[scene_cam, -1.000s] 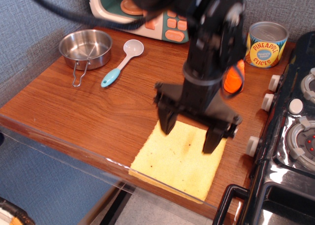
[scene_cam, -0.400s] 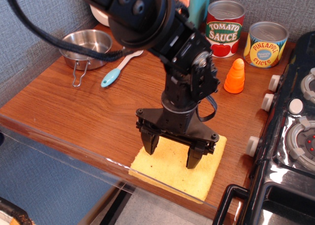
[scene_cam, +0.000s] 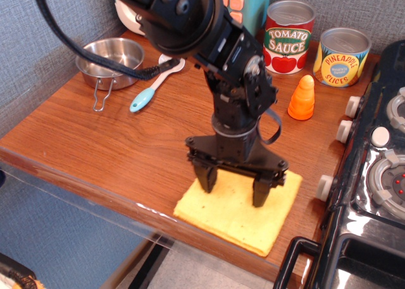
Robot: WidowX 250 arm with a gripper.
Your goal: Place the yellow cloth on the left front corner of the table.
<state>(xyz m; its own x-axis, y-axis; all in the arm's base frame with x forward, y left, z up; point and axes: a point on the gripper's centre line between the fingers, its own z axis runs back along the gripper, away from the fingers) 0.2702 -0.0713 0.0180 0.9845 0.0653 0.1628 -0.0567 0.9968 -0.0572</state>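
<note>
The yellow cloth (scene_cam: 235,217) lies flat at the front edge of the wooden table (scene_cam: 95,134), right of the middle and close to the black toy stove. My gripper (scene_cam: 234,193) points straight down over the cloth's far half. Its jaws are spread wide, with both fingertips (scene_cam: 207,184) low on or just above the cloth. Whether they press on it I cannot tell. Nothing is held between them. The arm hides part of the cloth's back edge.
A steel pot (scene_cam: 111,61) and a blue-handled spoon (scene_cam: 154,86) lie at the back left. A tomato sauce can (scene_cam: 289,37), a pineapple can (scene_cam: 342,57) and an orange cone (scene_cam: 302,98) stand at the back right. The black toy stove (scene_cam: 373,175) borders the right side. A clear plastic strip (scene_cam: 76,191) runs along the front edge.
My arm has come down and forward, bringing the open fingers onto the cloth. The cloth has shifted and turned slightly to the right, toward the stove.
</note>
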